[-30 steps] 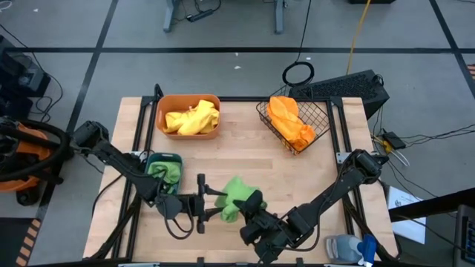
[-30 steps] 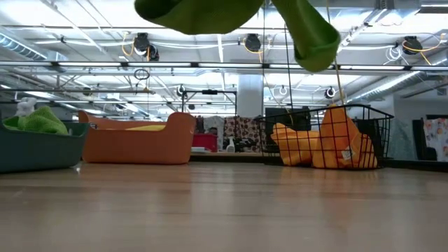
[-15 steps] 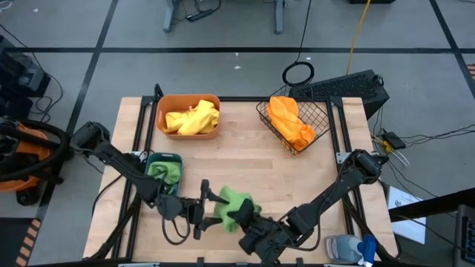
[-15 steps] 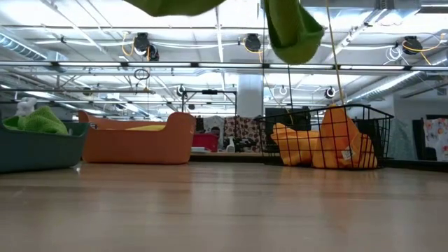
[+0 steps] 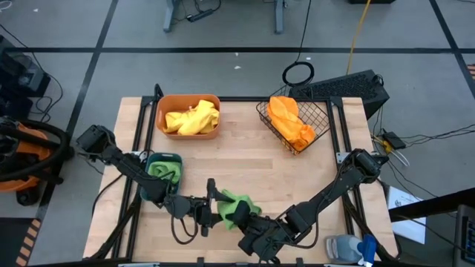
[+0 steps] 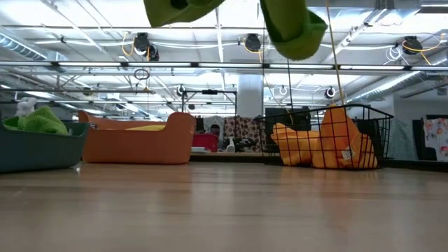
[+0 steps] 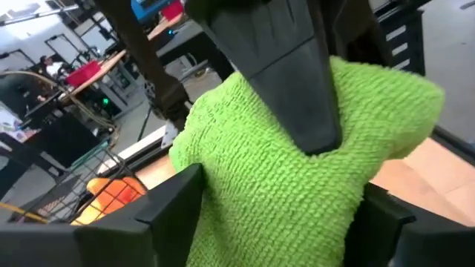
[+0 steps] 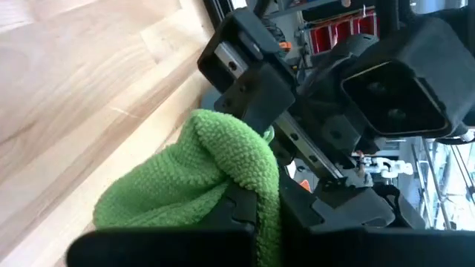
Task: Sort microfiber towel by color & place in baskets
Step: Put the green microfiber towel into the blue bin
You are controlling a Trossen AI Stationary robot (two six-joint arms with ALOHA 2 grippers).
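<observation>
Teal tub [image 5: 164,165] sits at the desk's [image 5: 237,148] left edge with a green towel [image 5: 165,171] bunched inside. Orange tub [image 5: 188,116] at the far left corner holds a yellow towel [image 5: 192,118]. Left pincer [image 5: 210,205] is held well above the near middle of the desk, pointing right, fingers still open but closing around the lime-green microfiber towel [image 5: 234,208]. That towel is lifted clear of the desk, bunched, its long axis running roughly left-right between the two pincers; in the low view it hangs in two lobes [image 6: 290,28] at the top edge. Right pincer [image 5: 246,219] meets it from the near right, pointing left, clamped on the towel's other end; its wrist view shows cloth folded over a finger [image 8: 252,215]. Wire-mesh basket [image 5: 295,119] at the far right holds an orange towel [image 5: 289,121], long axis running diagonally front to back. Blue-capped spray bottle [image 5: 349,247] lies at the near right corner.
</observation>
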